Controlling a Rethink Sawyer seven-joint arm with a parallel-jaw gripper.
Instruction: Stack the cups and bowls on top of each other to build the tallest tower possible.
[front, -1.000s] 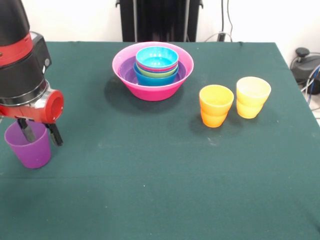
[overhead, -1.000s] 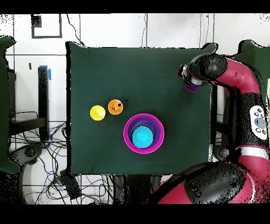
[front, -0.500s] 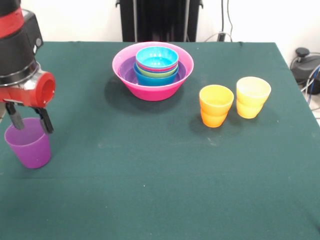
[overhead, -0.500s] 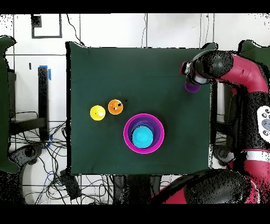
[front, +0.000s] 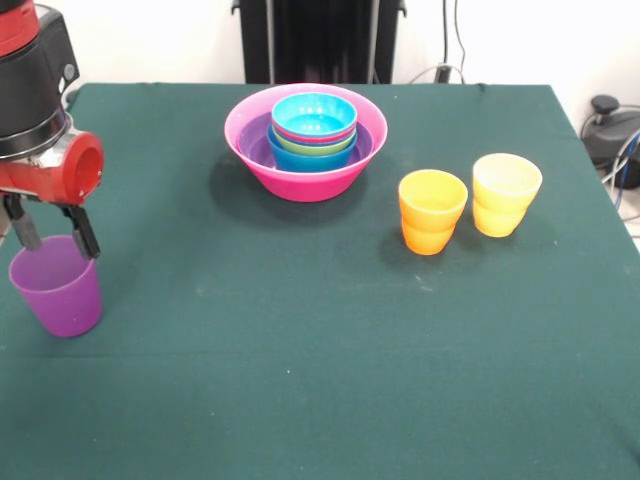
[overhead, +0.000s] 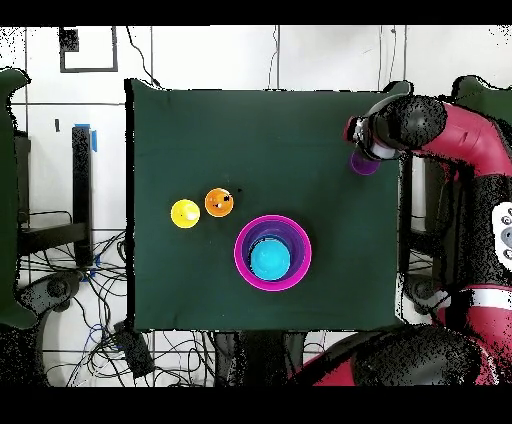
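Note:
The purple cup (front: 58, 286) stands upright at the table's left edge in the front view; the overhead view shows it (overhead: 363, 164) at the right edge. My gripper (front: 50, 230) is open, its tips apart just above and behind the cup's rim, holding nothing. The tower (front: 306, 140) is a hot-pink bowl holding nested purple, blue, green, red-pink and cyan bowls, with the cyan bowl (front: 314, 116) on top; it also shows in the overhead view (overhead: 272, 252). The orange cup (front: 432, 211) and yellow cup (front: 506, 194) stand upright side by side on the right.
The green cloth-covered table (front: 320, 350) ends close to the purple cup on the left. Cables and a dark device (front: 612, 130) lie off the table's right edge. A black stand (front: 320, 40) is behind the table.
My gripper has lifted up and back away from the purple cup, whose rim it straddled a second ago. The cup stays standing in place.

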